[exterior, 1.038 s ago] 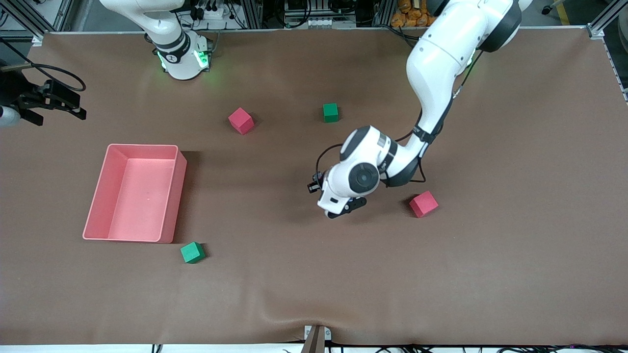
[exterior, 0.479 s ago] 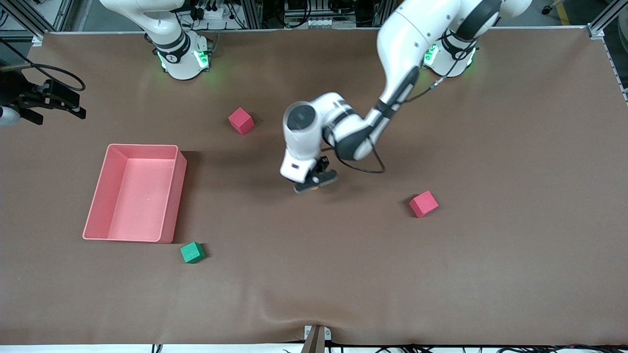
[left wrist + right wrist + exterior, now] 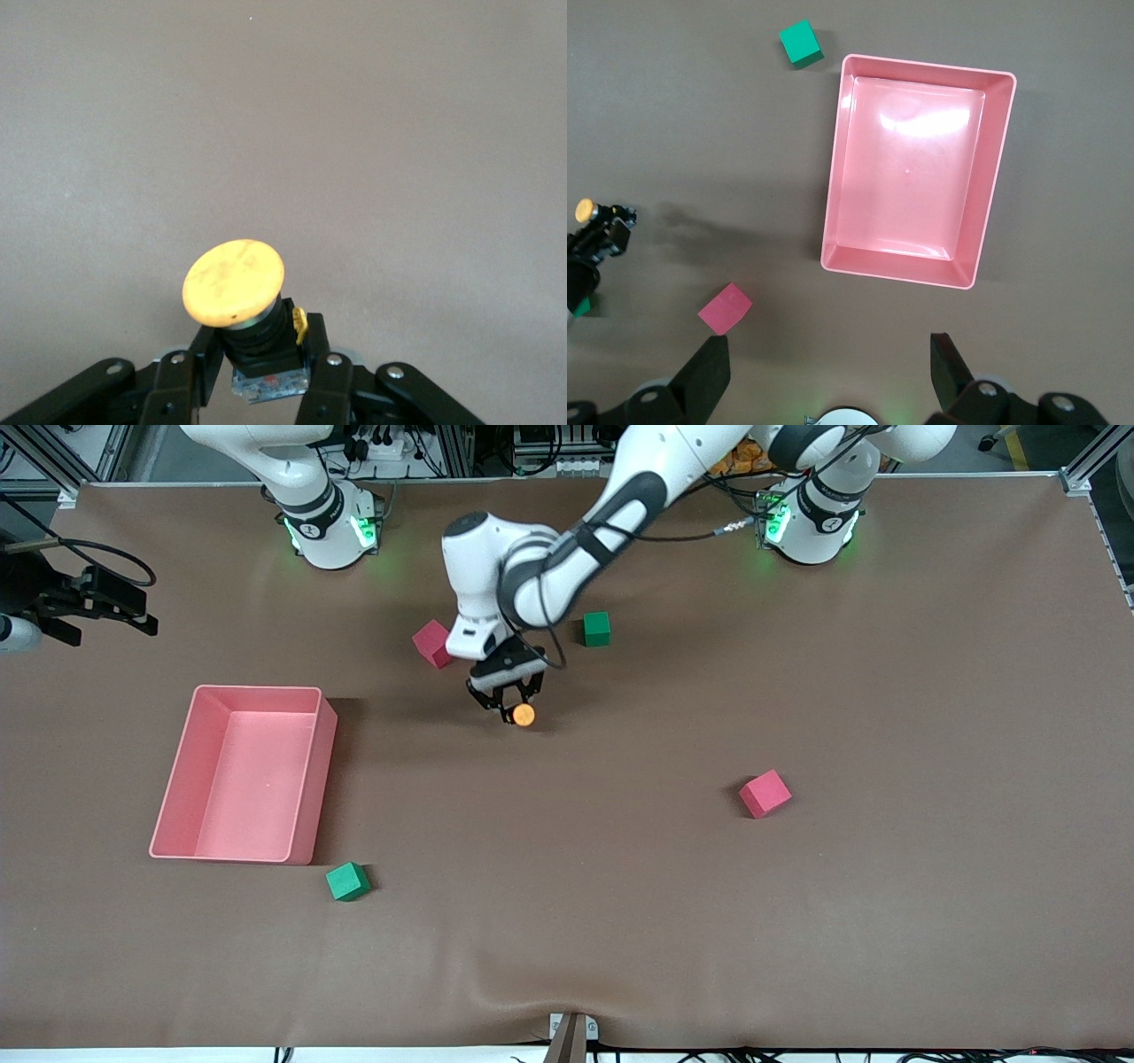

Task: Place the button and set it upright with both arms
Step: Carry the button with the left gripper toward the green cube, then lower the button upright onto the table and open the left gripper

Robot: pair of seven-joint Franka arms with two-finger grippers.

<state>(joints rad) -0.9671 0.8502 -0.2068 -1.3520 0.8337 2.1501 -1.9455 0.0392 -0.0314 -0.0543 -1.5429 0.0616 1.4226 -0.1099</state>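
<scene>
Left wrist view showed the left gripper [image 3: 262, 381] pinching the button [image 3: 246, 312] by its black body; it looked light, rigid, top-heavy. The right gripper [image 3: 831, 372] waited spread wide above the pink tray [image 3: 833, 212].

Brown mat-covered table [image 3: 886, 921], aluminium frame rails [image 3: 1094, 456], cables along the top edge

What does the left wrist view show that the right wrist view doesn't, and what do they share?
Only the left wrist view shows a close look at the button: its round orange cap, black body and clear base, clamped by the body between the fingers of the left gripper, over bare table.

Only the right wrist view shows the pink tray, two green cubes, one pink cube and the open right gripper hanging above them.

Both show the button, far off in the right wrist view, the left gripper holding it, and the brown table.
</scene>
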